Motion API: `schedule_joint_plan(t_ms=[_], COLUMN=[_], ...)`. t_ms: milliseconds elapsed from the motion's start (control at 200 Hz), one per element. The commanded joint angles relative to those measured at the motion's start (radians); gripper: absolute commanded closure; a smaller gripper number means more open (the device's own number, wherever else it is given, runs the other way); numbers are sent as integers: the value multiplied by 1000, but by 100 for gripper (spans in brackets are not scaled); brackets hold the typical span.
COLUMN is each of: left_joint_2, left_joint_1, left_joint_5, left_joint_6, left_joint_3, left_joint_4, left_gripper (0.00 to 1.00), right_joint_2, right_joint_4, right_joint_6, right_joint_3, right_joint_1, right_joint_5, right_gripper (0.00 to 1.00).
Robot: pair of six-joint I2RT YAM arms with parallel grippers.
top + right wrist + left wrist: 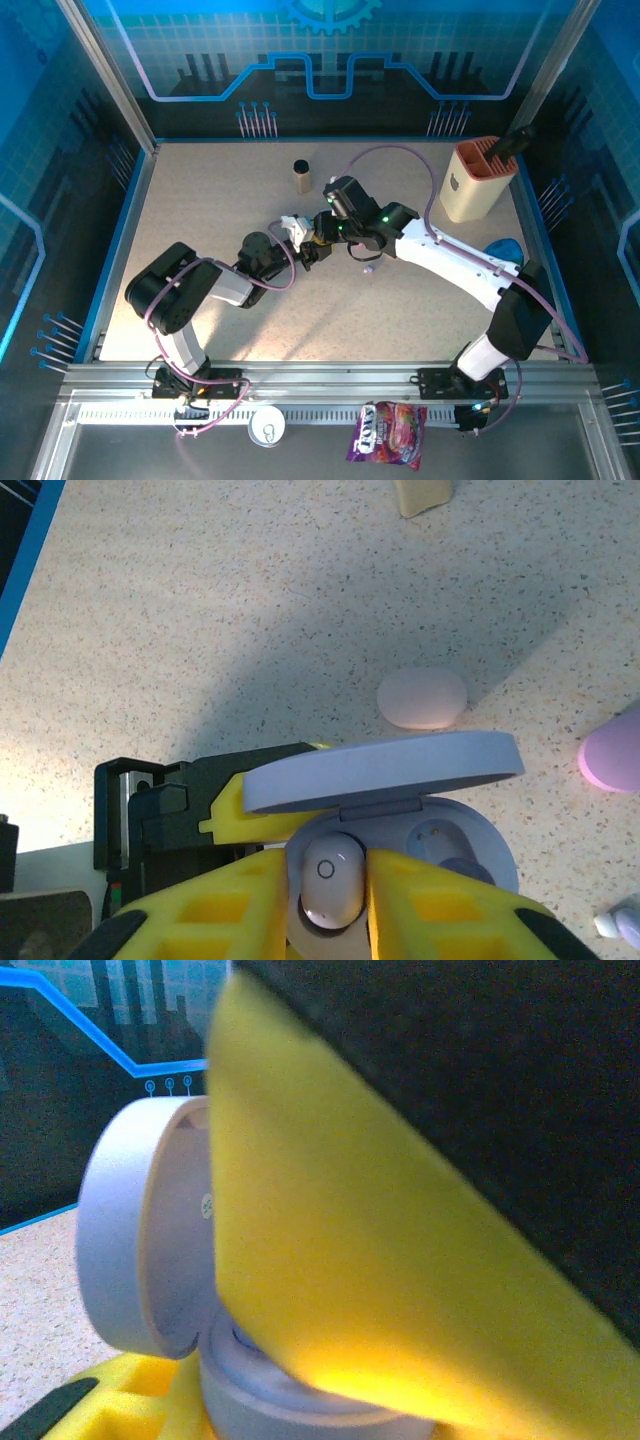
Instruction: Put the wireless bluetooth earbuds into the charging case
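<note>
One white earbud [333, 878] is at the mouth of the open charging case [470, 830], low in the centre of the right wrist view. It is pinched between the right fingers [250, 905] and sits over the left well. I cannot tell whether it is fully seated or only resting on the rim. The well beside it [432, 838] looks empty, so by my reading the task is about half done at most. This bud has to be let go once it is home, and a second one has to follow.

A small white bud [622, 920] lies on the surface [250, 600] at the lower right edge of that view. A purple rounded thing [612, 752] sits at the right edge, and whether it is a bud or a case I cannot say. A pale pink pebble-shaped case [422, 698] rests just above the raised lid [385, 770].

The right fingers are narrow, with only the earbud's width between them. The left fingers [228, 810] come in from the left of the frame and clamp the case's base. In the left wrist view that base [290, 1405] sits low between yellow pads [140, 1395], with the lid [125, 1250] standing upright.

From above, the two arms meet mid-surface, the left gripper [296, 236] just beside the right gripper [324, 238].
</note>
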Motion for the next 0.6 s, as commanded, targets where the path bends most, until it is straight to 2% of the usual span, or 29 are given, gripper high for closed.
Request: schedule_joint_plan(t_ms=[0,200,330,490,595], left_joint_2=[-5,-5,-18,-51,-79], left_joint_1=[-6,-3,1,10,11], left_joint_5=[-21,-18,-9,29,70], left_joint_6=[-9,-25,-10,7,9], left_joint_3=[15,10,-11,-43,-59], left_joint_4=[29,28,28,28,29], left_gripper=[71,71,71,71,71], right_joint_2=[-19,-110,-209,-315,-332], right_joint_4=[8,65,133,237,288], right_joint_6=[-7,-27,-40,-28,-23], right_joint_3=[-4,-72,-182,-395,-517], right_joint_1=[11,-18,-62,-197,-306], right_joint_5=[15,-7,-31,-111,-200], right_gripper=[69,61,55,51,50])
